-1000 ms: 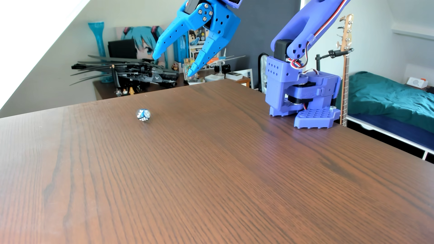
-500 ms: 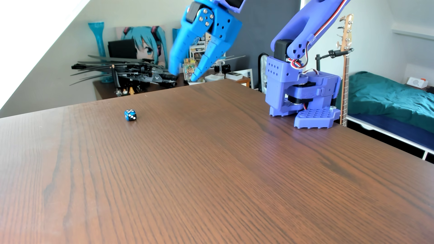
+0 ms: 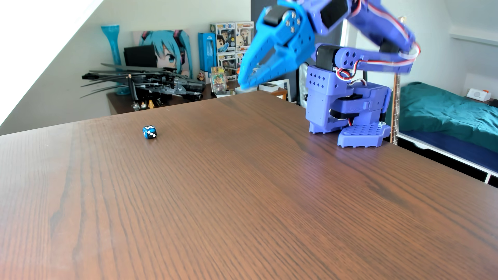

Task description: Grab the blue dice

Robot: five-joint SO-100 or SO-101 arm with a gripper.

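The blue dice [image 3: 149, 132], a tiny blue cube with white pips, lies alone on the brown wooden table [image 3: 242, 193] at the left middle. My bright blue gripper [image 3: 246, 82] hangs in the air above the table's far edge, well to the right of and above the dice, pointing down-left. It is blurred by motion. Its jaws stand slightly apart near the base and nearly meet at the tips, and nothing is held between them.
The arm's purple base [image 3: 347, 113] stands on the table's right far corner. Behind the table, a dark shelf [image 3: 161, 99] holds a black model aircraft, boxed figures and a blue vase. A bed [image 3: 444, 113] lies at the right.
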